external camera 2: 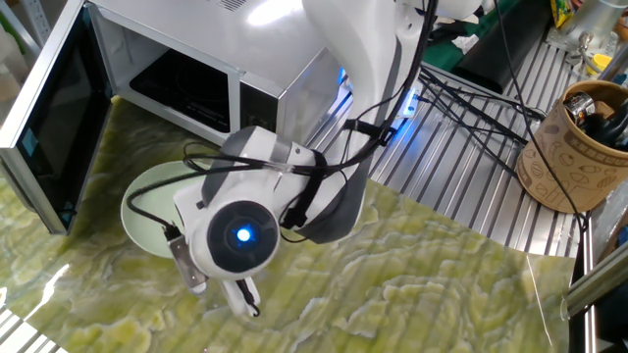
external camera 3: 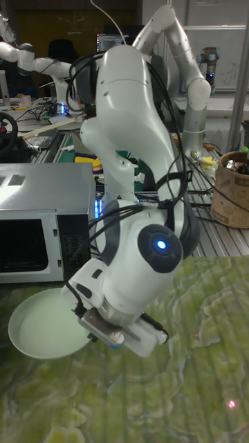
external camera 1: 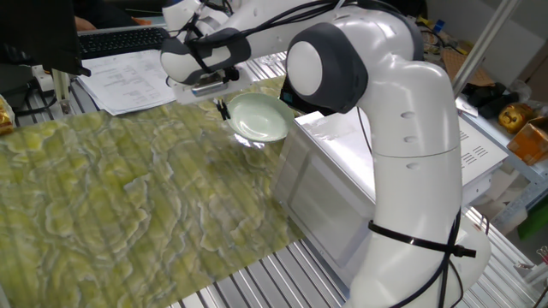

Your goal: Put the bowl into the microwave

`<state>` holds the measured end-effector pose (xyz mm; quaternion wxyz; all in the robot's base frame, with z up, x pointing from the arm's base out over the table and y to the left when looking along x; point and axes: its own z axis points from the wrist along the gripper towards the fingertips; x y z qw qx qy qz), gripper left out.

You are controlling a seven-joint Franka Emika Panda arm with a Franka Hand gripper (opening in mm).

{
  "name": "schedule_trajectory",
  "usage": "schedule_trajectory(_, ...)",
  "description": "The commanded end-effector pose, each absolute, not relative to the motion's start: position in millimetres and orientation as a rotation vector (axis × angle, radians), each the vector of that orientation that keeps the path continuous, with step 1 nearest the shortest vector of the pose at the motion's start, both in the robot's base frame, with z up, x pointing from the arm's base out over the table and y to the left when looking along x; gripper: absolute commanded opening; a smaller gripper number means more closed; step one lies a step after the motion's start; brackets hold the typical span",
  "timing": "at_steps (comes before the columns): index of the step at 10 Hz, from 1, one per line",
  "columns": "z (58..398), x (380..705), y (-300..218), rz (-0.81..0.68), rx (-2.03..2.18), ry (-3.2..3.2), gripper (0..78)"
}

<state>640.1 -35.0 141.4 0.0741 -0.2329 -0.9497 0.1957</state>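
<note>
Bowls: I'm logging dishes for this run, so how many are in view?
1. The bowl is held at its rim by the gripper, just in front of the open microwave. Others may be hidden behind the arm.
</note>
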Motion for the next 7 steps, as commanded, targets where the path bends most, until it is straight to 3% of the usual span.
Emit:
schedule_trajectory(1,143.6,640.8,-35.5,0.564,-0.756,-2.848,1.3)
schedule_trajectory(7,157.3,639.9,-76.6,0.631,-0.702,-2.843,1.3)
